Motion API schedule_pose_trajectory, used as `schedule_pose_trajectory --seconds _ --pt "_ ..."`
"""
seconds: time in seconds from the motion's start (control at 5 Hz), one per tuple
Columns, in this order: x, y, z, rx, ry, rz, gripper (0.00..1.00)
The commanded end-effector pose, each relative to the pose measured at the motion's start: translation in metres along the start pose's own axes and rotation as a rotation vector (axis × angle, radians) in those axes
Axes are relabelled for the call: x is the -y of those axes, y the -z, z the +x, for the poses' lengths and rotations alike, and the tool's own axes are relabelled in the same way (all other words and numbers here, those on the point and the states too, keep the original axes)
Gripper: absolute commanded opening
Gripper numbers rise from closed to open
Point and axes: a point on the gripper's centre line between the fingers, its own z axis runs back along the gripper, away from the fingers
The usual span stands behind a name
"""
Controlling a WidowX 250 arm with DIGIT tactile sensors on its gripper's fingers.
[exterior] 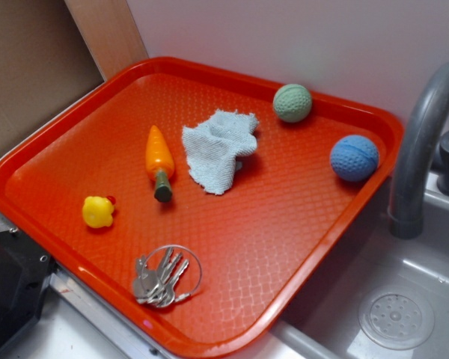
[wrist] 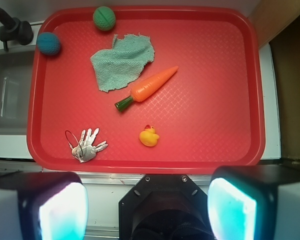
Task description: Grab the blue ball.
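The blue ball [exterior: 354,158] is medium blue with a dimpled surface and rests in the right-hand corner of the red tray [exterior: 209,67], close to the rim. In the wrist view the blue ball [wrist: 48,43] sits at the tray's [wrist: 140,165] far left corner. My gripper [wrist: 147,207] hangs high above the tray's near edge, far from the ball. Its fingers [wrist: 55,210] stand wide apart with nothing between them. The exterior view does not show the gripper.
On the tray lie a pale green ball [exterior: 292,102], a light blue cloth [exterior: 218,149], a toy carrot [exterior: 159,161], a yellow duck [exterior: 98,212] and a bunch of keys [exterior: 163,275]. A grey faucet [exterior: 423,142] and sink [exterior: 404,299] stand beside the blue ball's corner.
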Motion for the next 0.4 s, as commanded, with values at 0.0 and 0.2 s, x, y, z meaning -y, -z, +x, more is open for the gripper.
schedule_pose_trajectory --seconds 0.0,0.2 --pt "0.000 0.000 0.000 0.000 0.000 0.000 1.00" --pt "0.034 0.041 0.044 0.109 0.144 -0.012 1.00"
